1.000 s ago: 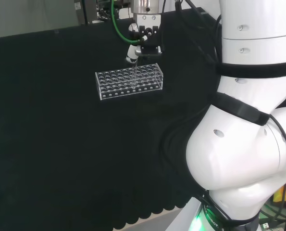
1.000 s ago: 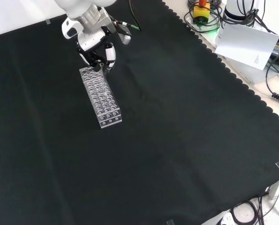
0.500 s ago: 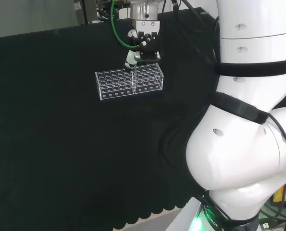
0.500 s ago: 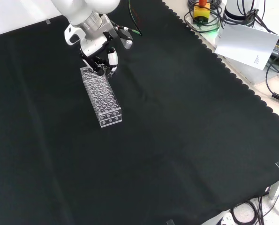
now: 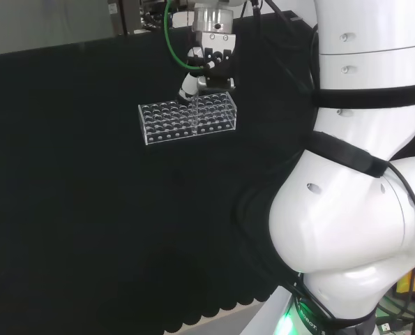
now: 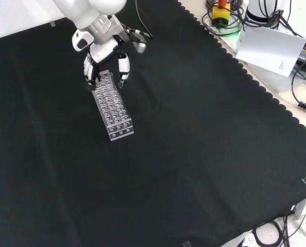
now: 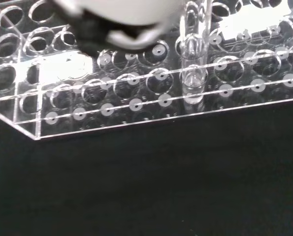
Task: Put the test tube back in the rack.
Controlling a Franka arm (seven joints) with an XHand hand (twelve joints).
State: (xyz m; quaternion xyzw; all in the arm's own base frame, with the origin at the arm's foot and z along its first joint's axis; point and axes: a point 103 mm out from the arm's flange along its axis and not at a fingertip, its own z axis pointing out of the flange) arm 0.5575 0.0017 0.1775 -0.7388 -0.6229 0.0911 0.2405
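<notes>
A clear plastic rack with several rows of holes lies on the black cloth. The same rack runs lengthwise away from the front camera. A clear test tube stands upright in one of the holes of the rack, near its front edge. In the head view the tube is a faint upright line in the rack's right half. The hand hovers just above the rack's far end. Its fingers are spread apart, straddle that end of the rack and hold nothing.
Black cloth surrounds the rack on all sides. In the front view the cloth's scalloped edge runs along the right, with a white paper sheet and cables beyond it. The arm's big white links stand at the head view's right.
The hand's fingers, closed round the tube over the rack a second ago, have spread apart and come down a little. The tube stays standing in the rack.
</notes>
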